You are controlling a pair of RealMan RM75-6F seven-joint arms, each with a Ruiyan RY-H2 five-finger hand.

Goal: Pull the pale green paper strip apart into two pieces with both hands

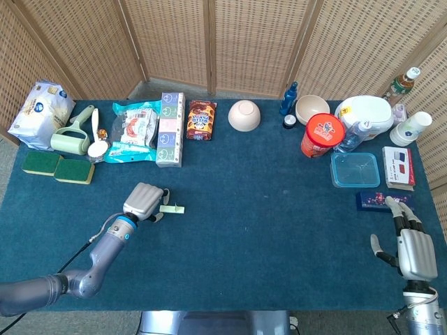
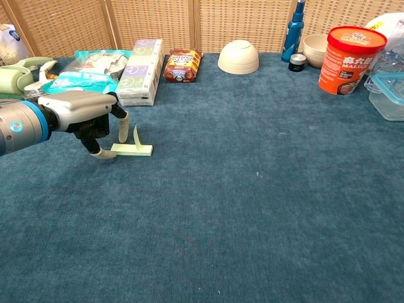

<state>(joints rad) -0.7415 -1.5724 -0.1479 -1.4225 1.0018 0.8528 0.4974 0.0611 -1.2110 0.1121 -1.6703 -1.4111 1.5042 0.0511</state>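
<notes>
The pale green paper strip point(image 1: 172, 209) point(image 2: 132, 149) lies flat on the blue cloth left of centre, one end curling upward. My left hand point(image 1: 143, 202) point(image 2: 85, 113) hovers right at its left end, fingers curled down and apart, a fingertip point(image 2: 123, 134) close beside the raised tab and the thumb near the strip's left edge. It holds nothing. My right hand point(image 1: 413, 250) stays far off at the front right corner, fingers spread, empty; the chest view does not show it.
Along the back stand a tissue box point(image 1: 170, 129), snack bags point(image 1: 135, 129), a biscuit pack point(image 1: 201, 119), an overturned bowl point(image 1: 244, 115), a red tub point(image 1: 322, 135) and a clear container point(image 1: 355, 169). Sponges point(image 1: 57, 167) lie at the left.
</notes>
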